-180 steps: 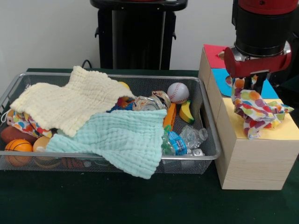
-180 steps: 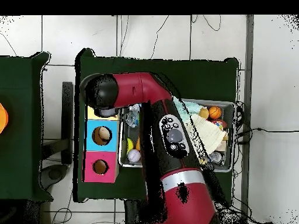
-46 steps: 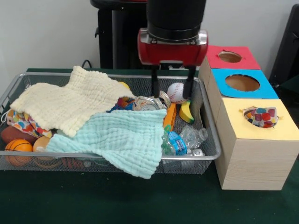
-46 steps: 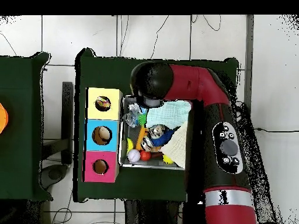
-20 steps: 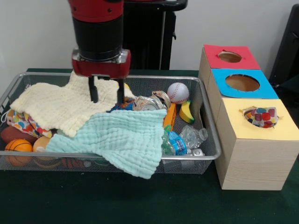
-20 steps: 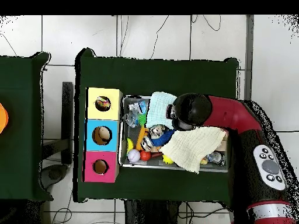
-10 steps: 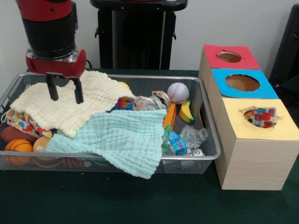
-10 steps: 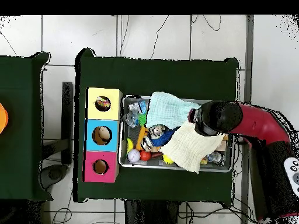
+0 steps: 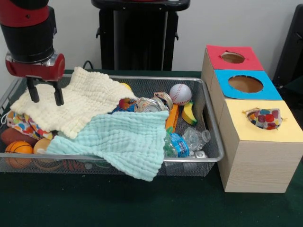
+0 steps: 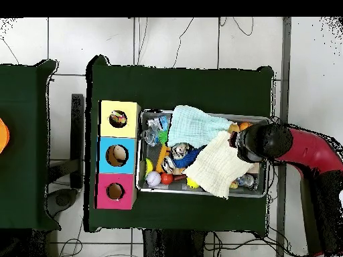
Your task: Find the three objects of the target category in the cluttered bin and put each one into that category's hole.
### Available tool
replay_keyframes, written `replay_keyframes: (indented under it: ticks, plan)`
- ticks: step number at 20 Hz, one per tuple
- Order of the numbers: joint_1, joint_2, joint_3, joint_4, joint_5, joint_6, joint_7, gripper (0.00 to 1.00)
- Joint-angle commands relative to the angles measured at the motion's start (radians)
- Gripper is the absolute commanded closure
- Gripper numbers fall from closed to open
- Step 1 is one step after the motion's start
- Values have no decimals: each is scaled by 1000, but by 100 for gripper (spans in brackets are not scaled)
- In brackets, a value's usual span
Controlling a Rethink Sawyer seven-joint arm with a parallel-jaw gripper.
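Gripper (image 9: 45, 96): jaws wide open, empty, above the cream cloth (image 9: 75, 101). Below and just left of the jaws, a dotted fabric piece (image 9: 19, 124) protrudes at the bin (image 9: 208, 127) end. Judged light, limp, non-slippery; pinch a bunched fold. Far right, another piece (image 9: 265, 118) fills the yellow box's hole.

cream waffle cloth (image 9: 71, 106), mint waffle cloth (image 9: 125, 139), baseball (image 9: 180, 93)

Bin (image 9: 208, 137): silver mesh, cluttered, beneath the gripper (image 9: 45, 95).
Dotted fabric (image 9: 19, 124): just below the gripper.
Yellow box's hole (image 9: 265, 118): stuffed with dotted fabric, far from it.
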Motion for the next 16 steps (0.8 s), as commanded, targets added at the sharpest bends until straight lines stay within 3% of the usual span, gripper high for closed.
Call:
replay_keyframes:
  ticks: [1,8,16]
  plan:
    - [-17,74,94,34,-101,-37,-302,0]
    - [-45,119,106,4,-143,-45,-300,0]
    - [-71,136,142,-63,-128,71,-355,0]
